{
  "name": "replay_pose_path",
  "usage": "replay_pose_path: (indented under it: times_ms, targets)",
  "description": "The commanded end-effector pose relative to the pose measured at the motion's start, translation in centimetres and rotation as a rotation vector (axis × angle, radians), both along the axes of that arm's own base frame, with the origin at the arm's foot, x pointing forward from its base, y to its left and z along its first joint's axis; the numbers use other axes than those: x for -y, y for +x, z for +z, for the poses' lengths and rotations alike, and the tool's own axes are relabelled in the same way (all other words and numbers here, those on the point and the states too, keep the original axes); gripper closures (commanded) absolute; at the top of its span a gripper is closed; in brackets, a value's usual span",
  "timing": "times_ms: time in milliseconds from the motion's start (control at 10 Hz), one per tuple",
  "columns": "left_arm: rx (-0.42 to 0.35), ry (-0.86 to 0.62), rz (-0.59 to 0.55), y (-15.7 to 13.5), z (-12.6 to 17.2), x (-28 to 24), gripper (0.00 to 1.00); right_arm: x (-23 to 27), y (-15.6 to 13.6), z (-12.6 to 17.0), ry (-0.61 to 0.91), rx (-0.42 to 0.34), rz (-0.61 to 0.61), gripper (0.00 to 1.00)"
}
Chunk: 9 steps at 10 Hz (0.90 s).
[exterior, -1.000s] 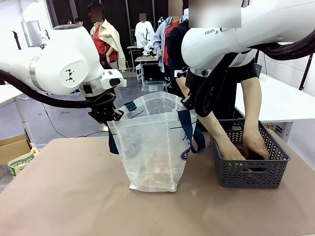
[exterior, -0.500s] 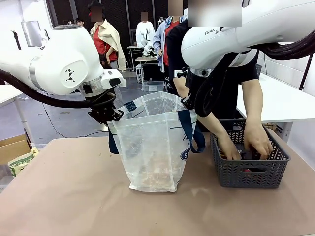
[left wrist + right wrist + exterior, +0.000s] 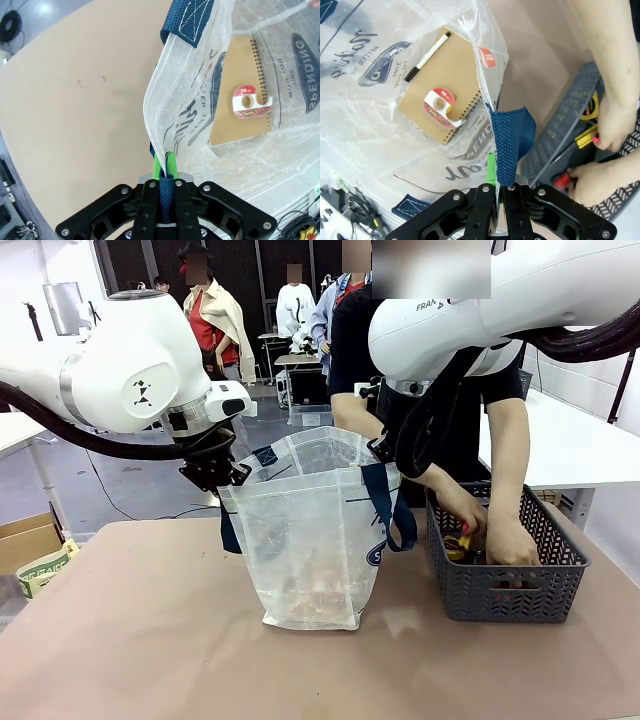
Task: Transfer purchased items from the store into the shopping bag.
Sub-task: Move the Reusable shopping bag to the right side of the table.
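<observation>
Person's hands (image 3: 512, 540) in basket (image 3: 510, 596) beside bag (image 3: 310, 540); notebook (image 3: 239, 70) w/ tape (image 3: 248, 102) inside bag.

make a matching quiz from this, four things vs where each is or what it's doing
Things:
1 notebook
2 tape roll
3 person's hands
4 left fingers

Places or states:
a on the notebook
b in the basket
c lying at the bottom of the bag
d shut on a strap

Pairs: 1-c, 2-a, 3-b, 4-d
</observation>
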<state>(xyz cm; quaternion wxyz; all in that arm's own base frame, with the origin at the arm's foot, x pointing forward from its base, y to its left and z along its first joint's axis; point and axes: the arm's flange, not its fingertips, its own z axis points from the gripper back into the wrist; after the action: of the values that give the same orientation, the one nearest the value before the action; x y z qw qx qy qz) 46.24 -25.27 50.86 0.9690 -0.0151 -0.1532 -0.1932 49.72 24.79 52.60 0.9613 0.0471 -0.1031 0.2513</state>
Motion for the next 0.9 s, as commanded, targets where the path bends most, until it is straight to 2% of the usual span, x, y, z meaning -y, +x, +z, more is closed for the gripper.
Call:
replay_pose_path:
  times_ms: [0, 800]
  targets:
    - [0.001, -0.001, 0.006, 0.06, 0.05, -0.30, 1.00, 0.26, 0.09, 0.05, -0.001, 0.001, -0.004, 1.00]
    - [0.001, -0.001, 0.006, 0.06, 0.05, -0.30, 1.00, 0.26, 0.09, 0.05, -0.001, 0.001, -0.004, 1.00]
